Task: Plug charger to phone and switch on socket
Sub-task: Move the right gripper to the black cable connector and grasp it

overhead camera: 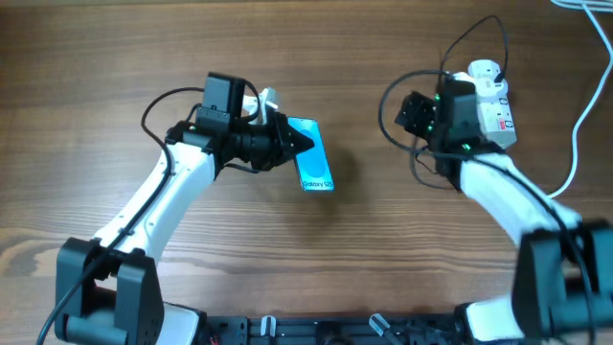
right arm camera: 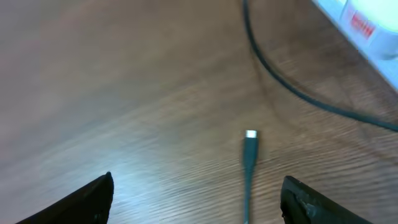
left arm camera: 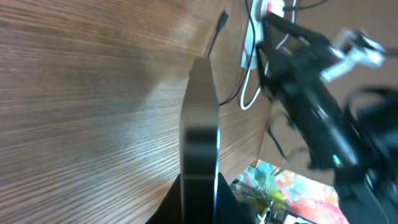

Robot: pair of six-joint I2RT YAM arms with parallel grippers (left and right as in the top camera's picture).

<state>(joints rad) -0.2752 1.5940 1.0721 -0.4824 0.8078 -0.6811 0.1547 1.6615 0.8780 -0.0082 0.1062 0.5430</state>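
The phone (overhead camera: 314,156) has a cyan screen and is held tilted above the table's middle. My left gripper (overhead camera: 297,142) is shut on its left long edge. In the left wrist view the phone (left arm camera: 200,118) shows edge-on between the fingers (left arm camera: 199,202). The charger's dark plug tip (right arm camera: 250,148) lies on the wood between the open fingers of my right gripper (right arm camera: 199,199), untouched. The tip also shows in the left wrist view (left arm camera: 221,21), beyond the phone's far edge. Its black cable (right arm camera: 280,84) runs toward the white socket (overhead camera: 493,103), which also shows in the right wrist view (right arm camera: 367,22). My right gripper (overhead camera: 410,113) hovers left of the socket.
A thick white lead (overhead camera: 584,115) curves from the socket along the right edge of the table and shows in the left wrist view (left arm camera: 250,68). The right arm (left arm camera: 311,99) fills the right of that view. Bare wood (overhead camera: 115,57) lies at the left.
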